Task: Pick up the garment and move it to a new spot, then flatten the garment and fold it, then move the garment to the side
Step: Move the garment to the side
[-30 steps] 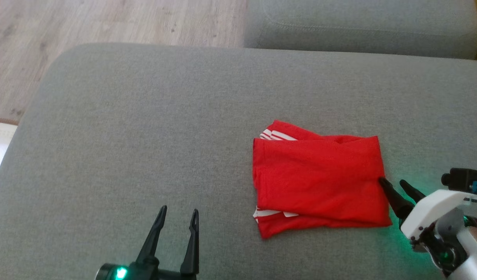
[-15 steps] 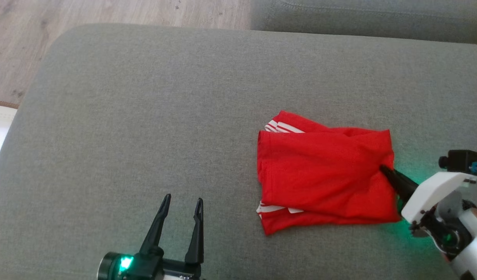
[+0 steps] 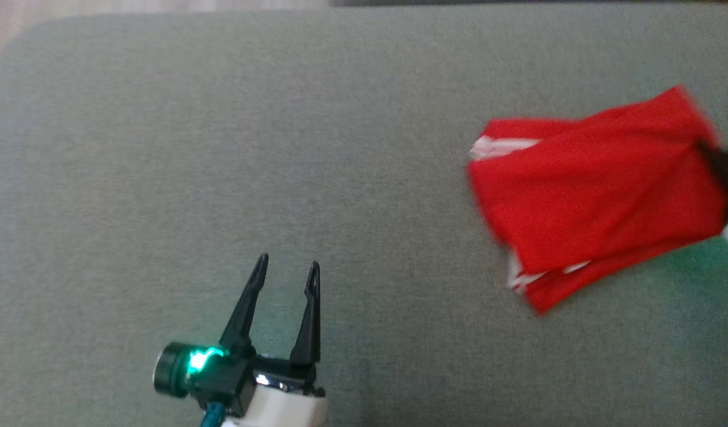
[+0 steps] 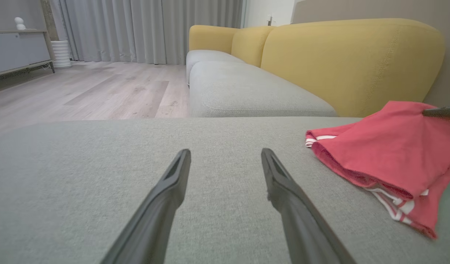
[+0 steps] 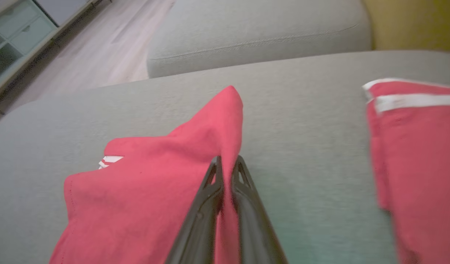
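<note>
Folded red garment (image 3: 589,196) at right of grey sofa cushion (image 3: 221,148), right edge lifted and pinched in closed right gripper (image 5: 226,165). Left gripper (image 3: 288,261) spread wide, empty. Folding apparently done; left to do: shift aside, release.

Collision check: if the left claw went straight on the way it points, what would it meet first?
Way looks free: left claw points across the gray cushion; the red garment lies off to its right. Depth beyond the cushion's edge is unclear.
</note>
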